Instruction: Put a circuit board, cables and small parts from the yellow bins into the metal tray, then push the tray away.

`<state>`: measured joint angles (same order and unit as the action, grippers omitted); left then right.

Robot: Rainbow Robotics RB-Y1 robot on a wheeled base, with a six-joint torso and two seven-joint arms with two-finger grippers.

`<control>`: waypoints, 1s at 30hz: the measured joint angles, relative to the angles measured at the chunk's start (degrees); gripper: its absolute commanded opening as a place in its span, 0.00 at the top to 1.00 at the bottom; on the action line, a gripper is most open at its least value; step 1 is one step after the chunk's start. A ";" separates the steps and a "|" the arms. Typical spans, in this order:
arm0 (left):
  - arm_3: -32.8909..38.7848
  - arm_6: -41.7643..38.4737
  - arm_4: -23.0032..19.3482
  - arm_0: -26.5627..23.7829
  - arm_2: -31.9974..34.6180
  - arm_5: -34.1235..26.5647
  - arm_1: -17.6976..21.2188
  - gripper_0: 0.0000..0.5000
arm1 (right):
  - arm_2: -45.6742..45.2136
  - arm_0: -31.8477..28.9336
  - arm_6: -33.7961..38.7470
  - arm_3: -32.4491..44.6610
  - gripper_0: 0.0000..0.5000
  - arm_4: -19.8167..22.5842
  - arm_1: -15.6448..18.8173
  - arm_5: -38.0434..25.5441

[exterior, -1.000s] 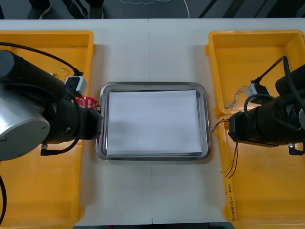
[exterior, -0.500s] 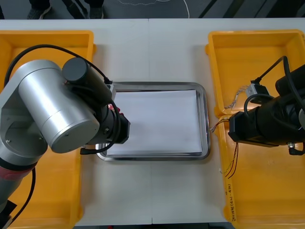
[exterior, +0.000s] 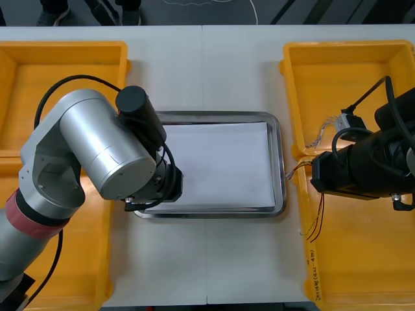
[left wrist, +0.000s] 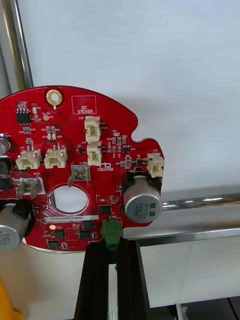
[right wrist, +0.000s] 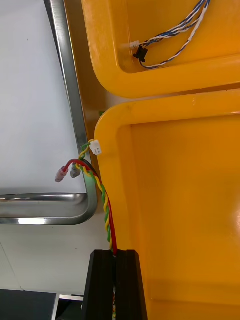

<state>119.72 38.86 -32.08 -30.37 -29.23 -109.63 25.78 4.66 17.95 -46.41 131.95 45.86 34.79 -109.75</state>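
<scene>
On the worktop (exterior: 207,71), the metal tray (exterior: 277,162) is lying between the yellow bins (exterior: 58,65), the left hand (left wrist: 111,246) is gripping the round red circuit board (left wrist: 75,165) over the tray's left side, and the right hand (right wrist: 114,256) is clenching the red and yellow cable (right wrist: 106,215) just beside the tray's right rim.

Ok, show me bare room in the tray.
Bare: the middle and far side of the metal tray. Crowded: left near corner, where the left pincer holds the circuit board, and right rim, where the right pincer holds the red and yellow cable.
</scene>
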 measured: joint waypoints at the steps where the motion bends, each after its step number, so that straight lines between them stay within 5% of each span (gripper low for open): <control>1: -0.23 0.01 0.02 0.00 -0.15 0.00 -0.16 1.00 | 0.00 0.00 0.00 0.00 1.00 0.00 0.00 0.00; 30: -6.04 4.86 3.53 0.00 -3.34 0.00 -3.71 1.00 | 0.00 0.00 0.00 0.00 1.00 -0.08 0.00 0.00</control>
<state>113.68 43.71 -28.55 -30.37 -32.57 -109.63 22.07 4.66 17.95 -46.41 131.95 45.78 34.79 -109.75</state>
